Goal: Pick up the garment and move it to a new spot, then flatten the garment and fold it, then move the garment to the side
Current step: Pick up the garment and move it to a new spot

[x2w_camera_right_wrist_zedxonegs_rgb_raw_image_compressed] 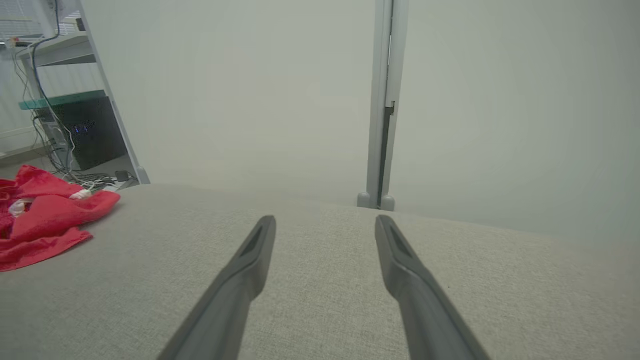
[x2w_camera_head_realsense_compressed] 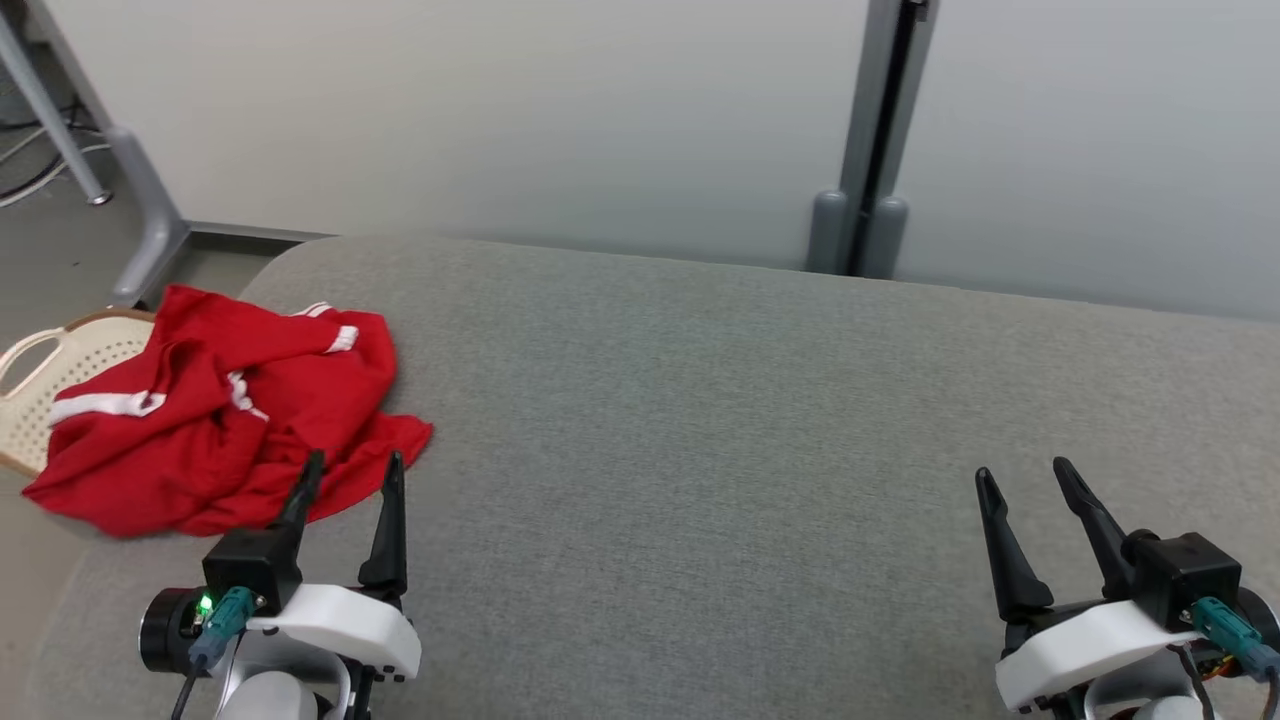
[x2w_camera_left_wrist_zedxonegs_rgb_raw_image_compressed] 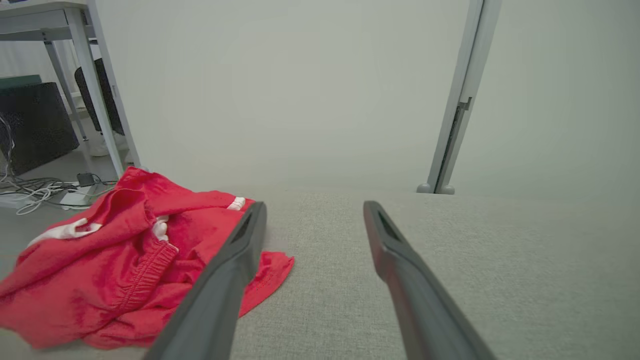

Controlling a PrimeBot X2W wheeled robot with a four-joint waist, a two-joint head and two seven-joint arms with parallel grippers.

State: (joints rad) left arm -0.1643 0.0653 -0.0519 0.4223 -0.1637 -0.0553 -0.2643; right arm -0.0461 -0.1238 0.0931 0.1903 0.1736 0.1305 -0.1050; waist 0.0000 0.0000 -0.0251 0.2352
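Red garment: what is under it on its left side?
The red garment lies partly on the grey cushion. At its left edge a cream perforated basket shows, partly covered by cloth; what the basket holds there is hidden.

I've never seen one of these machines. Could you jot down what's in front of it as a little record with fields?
Garment: crumpled red cloth garment with white stripes, unfolded
Where: left end of the grey fabric-covered surface, partly over a cream perforated plastic basket
Left gripper: open, empty, by the garment's near edge
Right gripper: open, empty, over bare fabric
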